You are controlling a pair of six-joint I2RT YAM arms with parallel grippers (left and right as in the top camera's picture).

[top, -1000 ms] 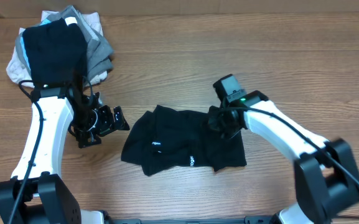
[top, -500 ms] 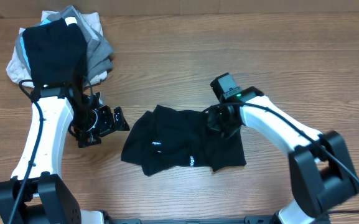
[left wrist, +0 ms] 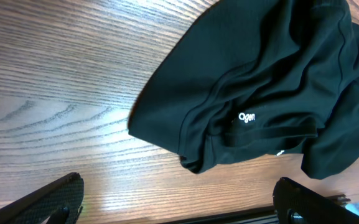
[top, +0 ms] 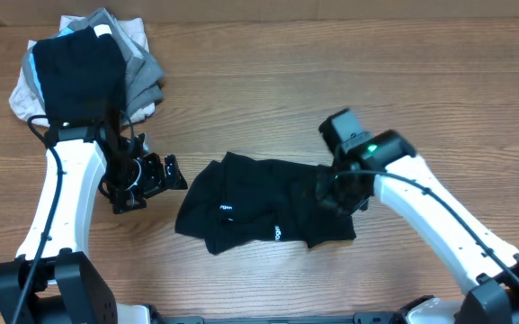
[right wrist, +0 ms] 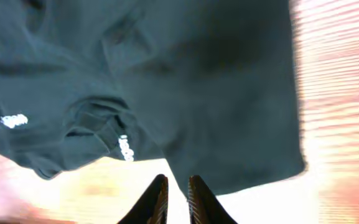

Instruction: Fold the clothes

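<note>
**Flatten the shirt before any fold**

On the wooden table (top: 268, 99), the black shirt (top: 268, 211) lies rumpled at the centre front, between the arms and well apart from the stacked pile (top: 88, 72) at the far left. I judge it needs spreading first, pinched at an outer edge on each side and drawn apart. The left gripper (top: 171, 173) sits just beside its left edge, spread wide and empty. The right gripper (right wrist: 178, 190) hangs over its right half, barely parted, gripping nothing. Avoid the bunched folds by the white lettering (left wrist: 247, 117).

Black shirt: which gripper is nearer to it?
Right. The right gripper hangs over the shirt, near its right side; the left gripper sits off its left edge, not touching.
</note>
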